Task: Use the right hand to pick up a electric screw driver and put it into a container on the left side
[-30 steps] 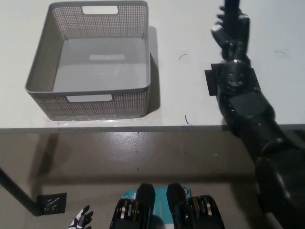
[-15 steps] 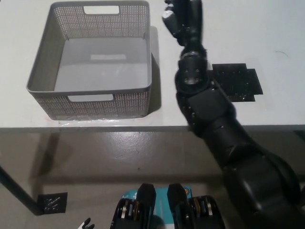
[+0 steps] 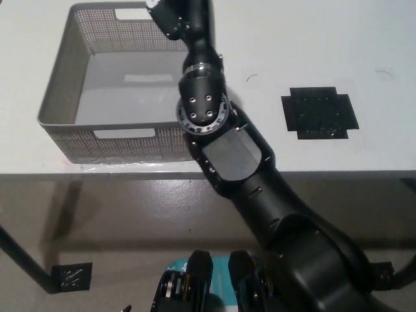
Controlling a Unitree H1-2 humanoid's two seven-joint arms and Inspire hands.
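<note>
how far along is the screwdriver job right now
The black right hand is up over the far right corner of the grey basket, so the carry looks nearly done. I cannot make out the screwdriver in it. The basket floor shows bare, so the drop is left.

This looks like a robotics lab or test area, not a home. A plain white bench [image 3: 338,39] with a thin edge stands on a bare, grey, polished concrete floor [image 3: 130,214], and a dark metal leg [image 3: 26,263] runs down at the lower left. Black tape [image 3: 320,112] is stuck to the bench top in a rough cross-shaped patch, like a placement mark, and a similar small black patch [image 3: 71,276] sits on the floor. The only furnishing on the bench is a grey perforated plastic basket [image 3: 55,84] with cut-out handles, otherwise bare and utilitarian.
</note>
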